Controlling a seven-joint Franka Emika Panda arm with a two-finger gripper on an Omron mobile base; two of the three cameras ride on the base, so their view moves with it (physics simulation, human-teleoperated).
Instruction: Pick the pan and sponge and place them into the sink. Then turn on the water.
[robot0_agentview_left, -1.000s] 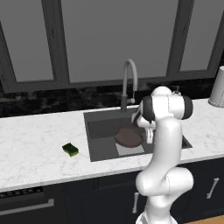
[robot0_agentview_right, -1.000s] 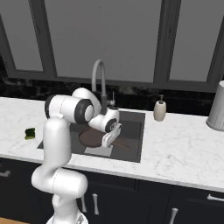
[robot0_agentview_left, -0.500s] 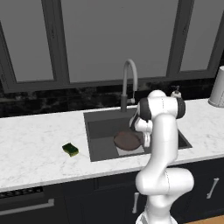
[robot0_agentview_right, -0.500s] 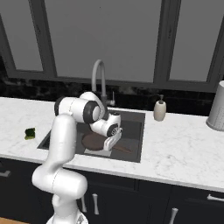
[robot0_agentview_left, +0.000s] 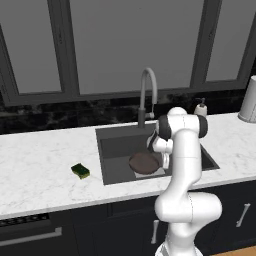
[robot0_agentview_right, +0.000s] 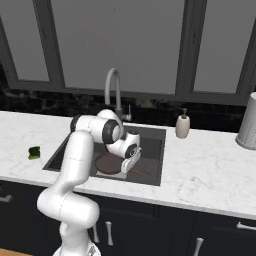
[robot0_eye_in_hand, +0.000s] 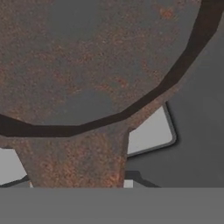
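The reddish-brown pan (robot0_agentview_left: 143, 163) (robot0_agentview_right: 107, 163) lies low in the dark grey sink (robot0_agentview_left: 114, 136) (robot0_agentview_right: 155, 136), over the light square on its floor. My gripper (robot0_agentview_left: 164, 160) (robot0_agentview_right: 131, 162) reaches down into the basin at the pan's right side, shut on the handle where it meets the rim. In the hand view the pan (robot0_eye_in_hand: 87, 57) is very close and its handle (robot0_eye_in_hand: 78, 159) runs down to the grey band of my fingers along the bottom edge. The green and yellow sponge (robot0_agentview_left: 80, 171) (robot0_agentview_right: 34, 152) rests on the white counter left of the sink. No water runs from the faucet (robot0_agentview_left: 148, 90) (robot0_agentview_right: 114, 85).
A soap dispenser (robot0_agentview_left: 201, 107) (robot0_agentview_right: 183, 125) stands behind the sink's right corner. A tall grey canister (robot0_agentview_left: 248, 100) (robot0_agentview_right: 247, 122) sits at the far right of the counter. Dark windows and a black backsplash line the back.
The arm has folded lower into the sink, and the pan has come down with it toward the basin floor. The sponge has stayed put.
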